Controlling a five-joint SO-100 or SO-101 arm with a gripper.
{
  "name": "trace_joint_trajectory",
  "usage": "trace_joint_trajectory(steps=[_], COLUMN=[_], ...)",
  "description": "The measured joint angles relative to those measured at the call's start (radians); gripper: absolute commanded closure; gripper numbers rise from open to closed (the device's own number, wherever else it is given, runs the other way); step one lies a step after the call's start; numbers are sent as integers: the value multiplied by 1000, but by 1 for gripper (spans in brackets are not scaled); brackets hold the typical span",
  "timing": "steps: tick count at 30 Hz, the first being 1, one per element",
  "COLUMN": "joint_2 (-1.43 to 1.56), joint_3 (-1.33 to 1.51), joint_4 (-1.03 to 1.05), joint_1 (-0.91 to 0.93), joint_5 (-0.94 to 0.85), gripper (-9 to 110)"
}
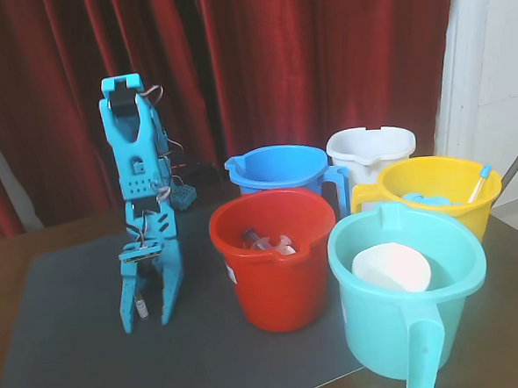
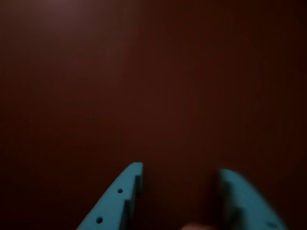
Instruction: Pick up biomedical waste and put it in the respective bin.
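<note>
In the fixed view my blue gripper [image 1: 146,324] points at a slant down at the dark mat [image 1: 66,346], left of the buckets. Its jaws stand apart, open. The biomedical waste [image 1: 141,305], a tiny clear vial with a whitish end, shows in the gap between the two fingers, low near the mat; I cannot tell whether a finger touches it. In the wrist view the gripper [image 2: 181,168] shows as two blue fingers [image 2: 120,201] rising from the bottom edge against a dark, blurred background, and the vial is not clear there.
Several buckets cluster right of the arm: red [image 1: 273,281] with syringe-like items [image 1: 266,242], blue [image 1: 280,171], white [image 1: 370,148], yellow [image 1: 440,214] holding a dropper [image 1: 478,183], and teal [image 1: 390,327] holding a white object [image 1: 391,269]. A red curtain hangs behind.
</note>
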Motion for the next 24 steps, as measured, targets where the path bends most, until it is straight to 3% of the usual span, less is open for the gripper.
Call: trace_joint_trajectory(steps=[6,10,13,24], joint_2=[-238,-318,-334,-331], joint_3=[-61,-81,-83,-83], joint_4=[-273,-314,-318,-318], joint_1=[0,0,0,3], joint_5=[-11,-11,-11,-11], gripper=[91,93,103,102])
